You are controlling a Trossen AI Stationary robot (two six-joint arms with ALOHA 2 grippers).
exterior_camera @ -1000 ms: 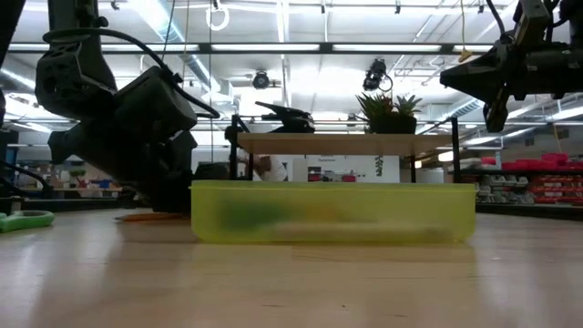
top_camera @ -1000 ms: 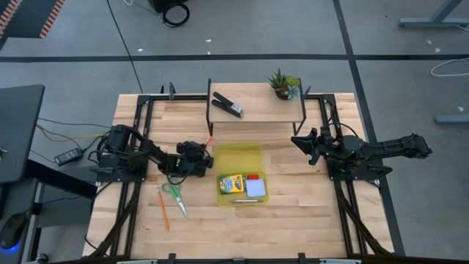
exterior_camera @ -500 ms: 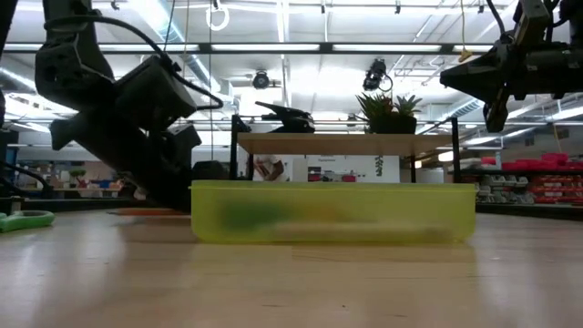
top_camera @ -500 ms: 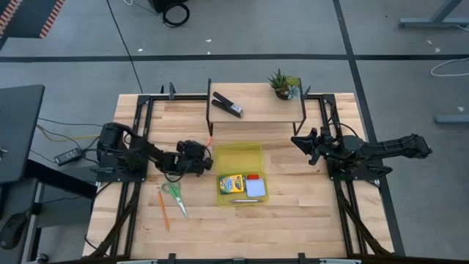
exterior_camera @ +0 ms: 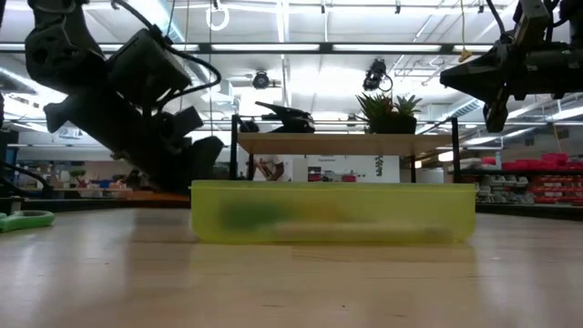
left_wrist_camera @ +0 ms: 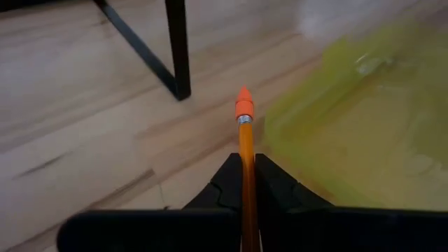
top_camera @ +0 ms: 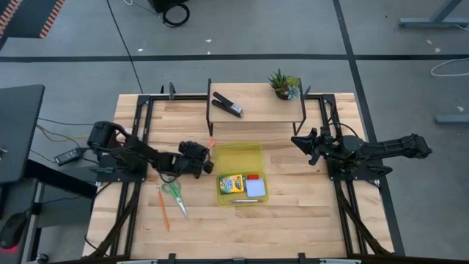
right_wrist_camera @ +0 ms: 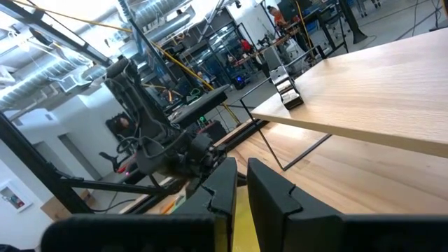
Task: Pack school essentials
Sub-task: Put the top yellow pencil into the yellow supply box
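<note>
The left pincer (top_camera: 207, 160) is clamped on an orange pencil (left_wrist_camera: 245, 150), which juts forward between its fingers with the eraser end leading. It hangs just beside the left wall of the yellow-green tray (top_camera: 236, 154) near the middle of the surface. The tray already holds the crayon box (top_camera: 231, 183), the red eraser (top_camera: 253, 177), the pale blue notepad (top_camera: 255, 188) and a pen (top_camera: 245, 199). The green-handled scissors (top_camera: 174, 193) and the second pencil (top_camera: 163, 209) lie on the surface toward its left edge, still unpacked. The right pincer (top_camera: 300, 141) waits closed and empty above the surface's right side.

The risk from here looks like the pencil's long free end: if it goes over too low it could catch the tray wall and push the light tray, or twist in the grip. Released while partly over the rim, it could tip out and roll across the surface.
</note>
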